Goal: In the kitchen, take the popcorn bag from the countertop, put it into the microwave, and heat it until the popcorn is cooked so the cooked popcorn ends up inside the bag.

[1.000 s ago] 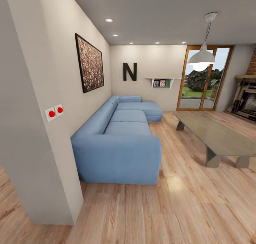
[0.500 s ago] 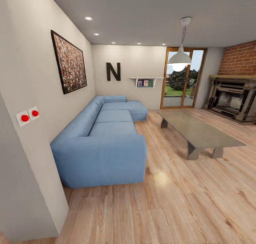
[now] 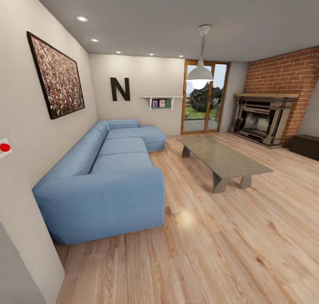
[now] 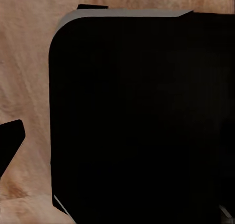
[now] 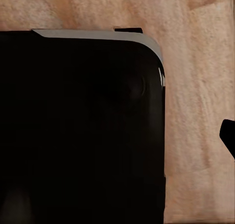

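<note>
Claw states cannot be told; wrist views face dark base (image 4: 142, 121) over floor (image 3: 230, 251). Steer past sofa (image 3: 102, 184), seeking the kitchen.

A large dark letter N (image 3: 120, 89) hangs on the pale far wall (image 3: 146, 80); nothing else is legible.

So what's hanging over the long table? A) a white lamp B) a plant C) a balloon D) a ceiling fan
A: a white lamp hangs on a cord from the ceiling, above the long table on the wooden floor.
</note>
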Robot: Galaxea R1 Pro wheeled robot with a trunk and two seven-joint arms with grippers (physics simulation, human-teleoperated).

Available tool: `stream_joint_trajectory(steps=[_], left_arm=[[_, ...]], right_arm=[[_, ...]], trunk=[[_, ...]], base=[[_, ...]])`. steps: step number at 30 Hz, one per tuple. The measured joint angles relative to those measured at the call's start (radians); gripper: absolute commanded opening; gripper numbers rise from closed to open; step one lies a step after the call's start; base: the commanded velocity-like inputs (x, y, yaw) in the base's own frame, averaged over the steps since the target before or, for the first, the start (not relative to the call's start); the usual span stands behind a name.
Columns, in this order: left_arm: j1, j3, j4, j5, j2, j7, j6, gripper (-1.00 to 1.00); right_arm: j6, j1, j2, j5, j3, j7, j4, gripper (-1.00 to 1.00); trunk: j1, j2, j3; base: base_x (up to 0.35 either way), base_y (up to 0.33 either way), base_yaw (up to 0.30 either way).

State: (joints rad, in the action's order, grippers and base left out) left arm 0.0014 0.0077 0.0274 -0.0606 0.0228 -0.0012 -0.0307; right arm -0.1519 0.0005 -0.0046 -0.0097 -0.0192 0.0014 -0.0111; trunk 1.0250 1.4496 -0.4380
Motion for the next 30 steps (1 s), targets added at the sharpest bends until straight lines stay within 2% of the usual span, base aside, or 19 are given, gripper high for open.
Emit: stream_joint_trajectory(steps=[22,26,30], left_arm=[[0.000,0.004,0.000,-0.005,0.000,0.009,-0.001,1.00],[0.000,0.040,0.000,-0.010,-0.001,0.008,-0.001,1.00],[0.000,0.054,0.000,-0.012,0.001,0.008,-0.001,1.00]], right_arm=[[0.000,0.000,0.000,0.000,0.000,0.000,0.000,1.00],[0.000,0.000,0.000,0.000,0.000,0.000,0.000,1.00],[0.000,0.000,0.000,0.000,0.000,0.000,0.000,1.00]], trunk=[[0.000,0.000,0.000],[0.000,0.000,0.000],[0.000,0.000,0.000]], base=[[0.000,0.000,-0.290],[0.000,0.000,-0.290],[0.000,0.000,-0.290]])
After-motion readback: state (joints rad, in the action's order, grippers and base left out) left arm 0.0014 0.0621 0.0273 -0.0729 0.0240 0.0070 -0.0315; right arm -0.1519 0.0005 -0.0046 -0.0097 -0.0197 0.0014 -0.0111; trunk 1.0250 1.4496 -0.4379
